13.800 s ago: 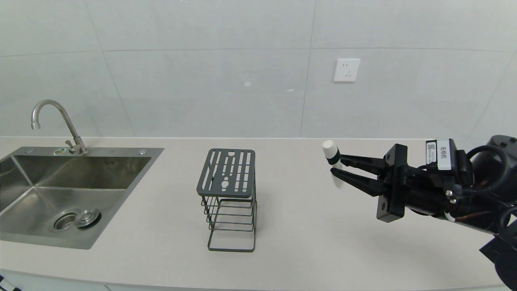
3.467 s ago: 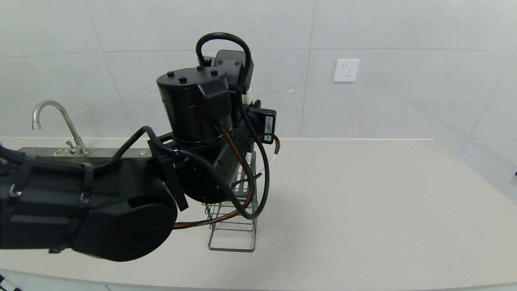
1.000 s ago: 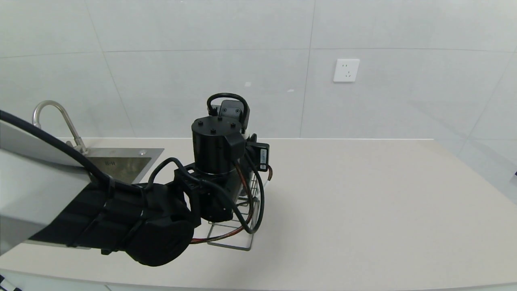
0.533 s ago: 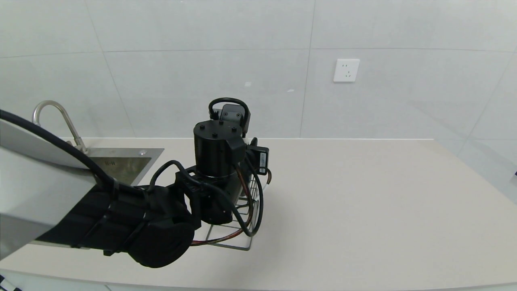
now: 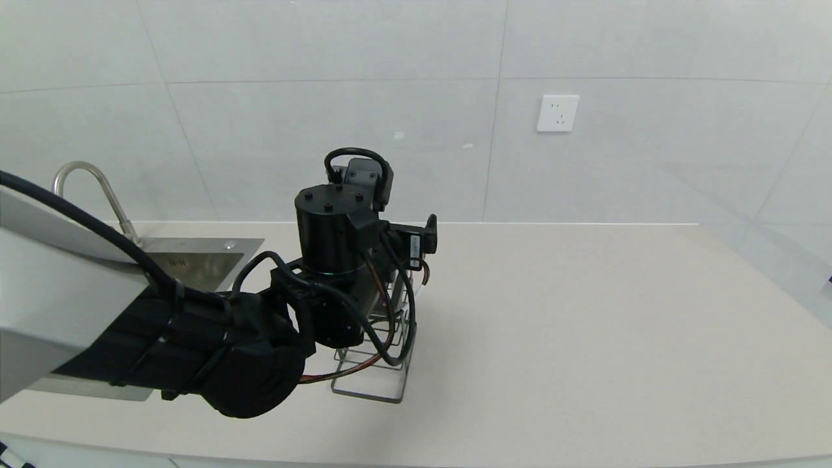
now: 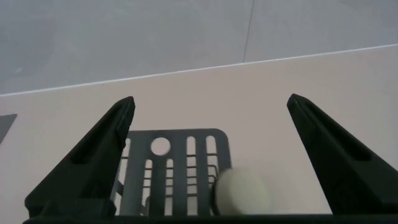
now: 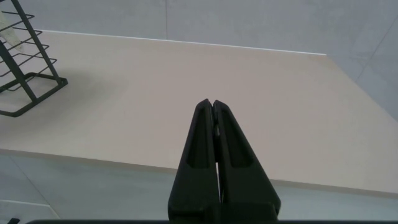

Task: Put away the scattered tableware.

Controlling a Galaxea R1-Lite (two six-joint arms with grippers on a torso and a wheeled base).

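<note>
While the left arm (image 5: 214, 351) lies across the countertop (image 5: 585, 312) from the sink side, its forearm runs low and level, and the wrist (image 5: 331, 227) turns upright so the hand points out nearly level. Cables loop off the wrist top and side. Sink (image 5: 195, 260) and faucet (image 5: 84, 185) sit behind the forearm, away from the hand. The wall socket (image 5: 558, 112) is high on the tiles, well off to the hand's far side.

The rack (image 5: 374, 367) stands directly beneath the hand, wire base on the counter, most of it covered by the wrist. In the left wrist view the left gripper (image 6: 211, 102) hangs over the rack's slotted top plate (image 6: 174, 168), fingers (image 6: 93, 168) spread wide and gripping nothing. The white-handled utensil (image 6: 242, 191) stands in a slot of that plate, its rounded end up, below the hand, between the two fingers and apart from both.

The right gripper (image 7: 212, 109) is over the counter's near edge, fingers pressed flat together with nothing between them, the rack's wire corner well apart from it.
</note>
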